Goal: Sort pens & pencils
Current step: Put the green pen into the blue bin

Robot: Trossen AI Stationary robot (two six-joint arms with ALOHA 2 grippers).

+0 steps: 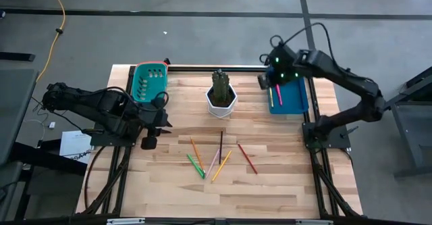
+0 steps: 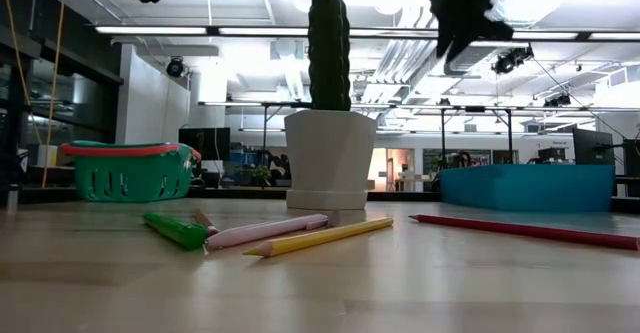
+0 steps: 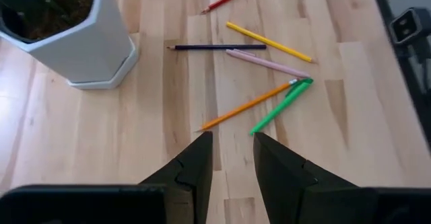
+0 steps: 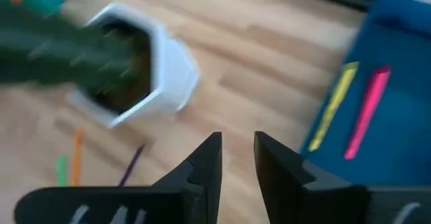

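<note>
Both arms are matte black and jointed, with black cables; green lights glow near the right tool (image 1: pixel 273 73), whose fingers are dark and angular.

A lab or workshop: exposed ceiling ducts (image 2: pixel 400 63), strip lights (image 2: pixel 200 30), concrete floor (image 1: pixel 202 42).

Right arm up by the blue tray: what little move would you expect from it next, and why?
Probably a swing back toward the sticks loose on the table. The right gripper hovers empty at the blue tray, jaws apart, and two sticks already lie inside. A green pen and a pink pen are unsorted. The left gripper waits beside the green basket.
</note>
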